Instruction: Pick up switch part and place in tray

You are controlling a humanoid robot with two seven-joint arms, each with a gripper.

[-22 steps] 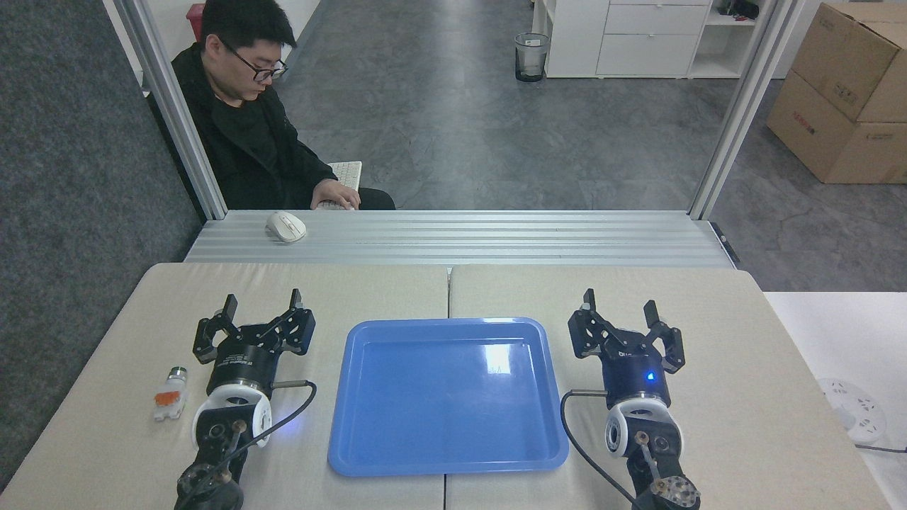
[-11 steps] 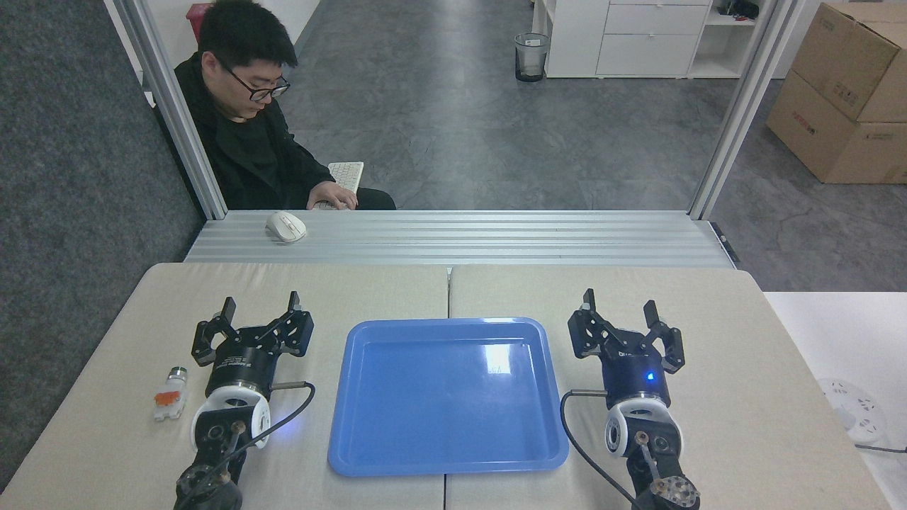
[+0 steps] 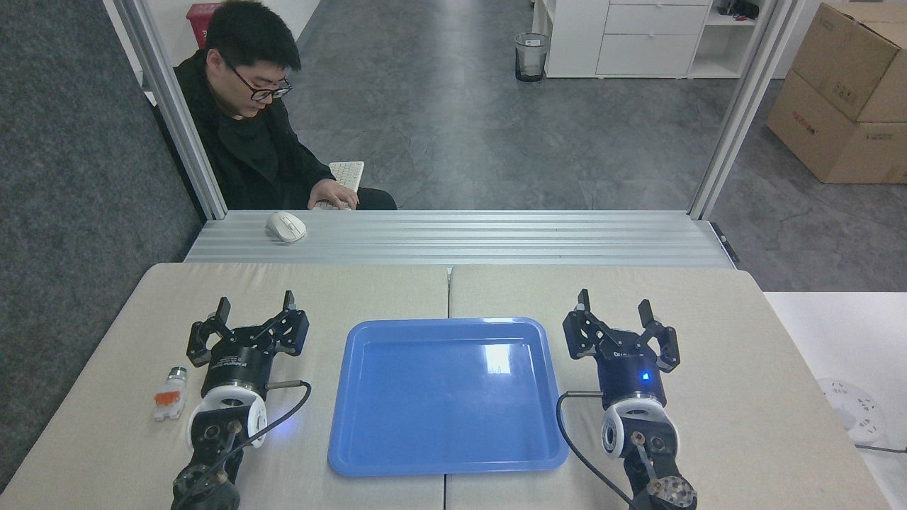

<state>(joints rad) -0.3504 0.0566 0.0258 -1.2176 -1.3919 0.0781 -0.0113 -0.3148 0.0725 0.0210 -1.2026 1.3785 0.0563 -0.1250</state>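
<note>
Both hands shifted slightly left, right; glossy blue tray empty.

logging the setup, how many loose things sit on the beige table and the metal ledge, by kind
Small white-and-orange push-button switch part: 1
Large glossy blue plastic tray: 1
White computer mouse: 1
Total: 3

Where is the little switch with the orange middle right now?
In the head view, the switch part lies on the table at the robot's left side, just outside the open left gripper and well left of the blue tray, not in it.
</note>
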